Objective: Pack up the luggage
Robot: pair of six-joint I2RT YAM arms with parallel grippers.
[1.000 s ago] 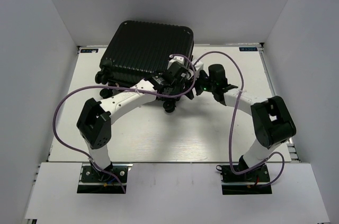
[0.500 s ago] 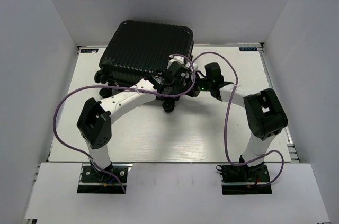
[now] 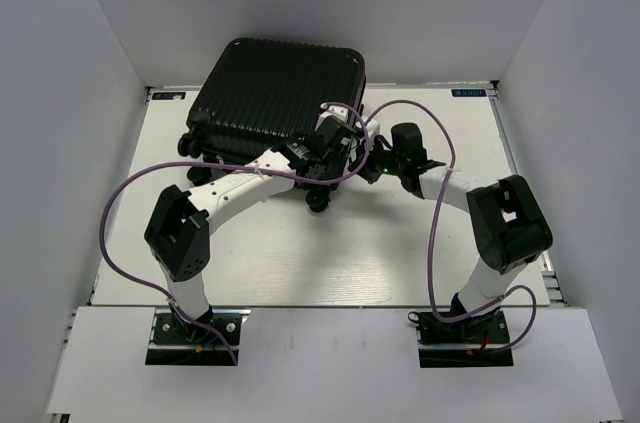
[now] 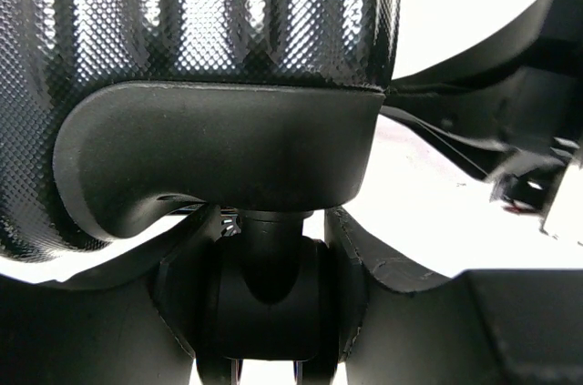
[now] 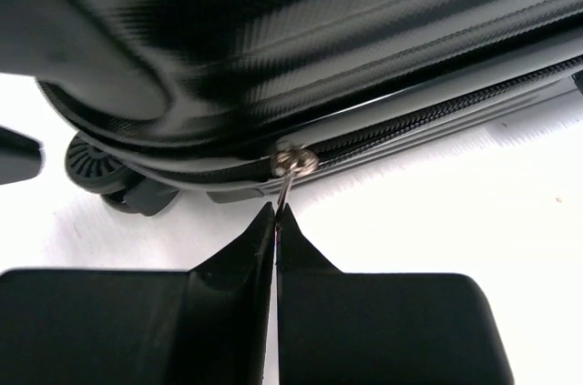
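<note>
Right wrist, right hand (image 5: pixel 275 221) pinched closed on luggage (image 5: pixel 319 30) zipper pull (image 5: pixel 291 167)

White table (image 3: pixel 300 263), plain pale walls (image 3: pixel 60 93), small blue label (image 3: pixel 467 93)

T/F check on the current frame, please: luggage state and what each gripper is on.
1. The luggage is closed, ribbed shell facing up. True.
2. The right gripper is shut on the zipper pull. True.
3. The left gripper hangs over bare table, well clear of the luggage. False: its fingers sit either side of a wheel at the luggage's corner.
4. The luggage stands upright on its wheels. False: it lies broad face up on the table.
</note>
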